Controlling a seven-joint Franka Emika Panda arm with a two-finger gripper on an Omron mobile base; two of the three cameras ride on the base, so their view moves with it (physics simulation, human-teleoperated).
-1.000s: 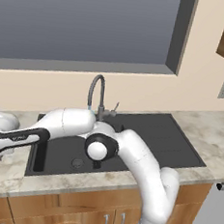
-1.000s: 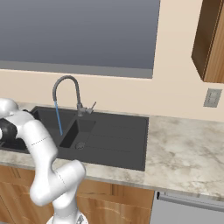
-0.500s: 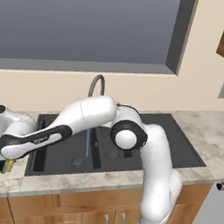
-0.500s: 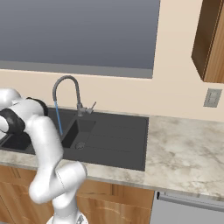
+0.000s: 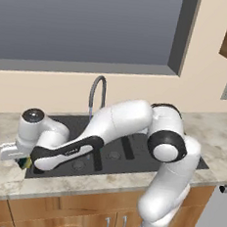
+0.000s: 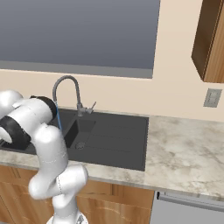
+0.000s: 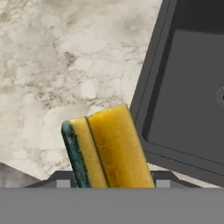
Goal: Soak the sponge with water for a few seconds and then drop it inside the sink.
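Note:
The sponge (image 7: 107,148), yellow with a dark green scrub layer on its left side, stands tilted between my fingers, over the marble counter just left of the sink's rim (image 7: 144,100). From the left base view, my gripper (image 5: 22,161) hangs by the sink's left edge with the sponge (image 5: 26,162) peeking out below it, shut on it. A thin blue stream of water (image 5: 90,114) runs from the grey gooseneck faucet (image 5: 98,84) into the dark sink (image 5: 131,151). In the right base view the water (image 6: 58,120) falls into the left basin of the sink (image 6: 109,140).
Marble counter (image 5: 1,178) surrounds the sink; a wide stretch (image 6: 188,153) lies to its right. A window is behind the faucet (image 6: 65,81). A wall outlet (image 6: 212,97) and a wooden cabinet (image 6: 210,39) sit at the right.
My elbow and upper arm have swung right and up while the hand moved right to the sink's left edge. The fingers are still closed on the sponge. Water keeps running.

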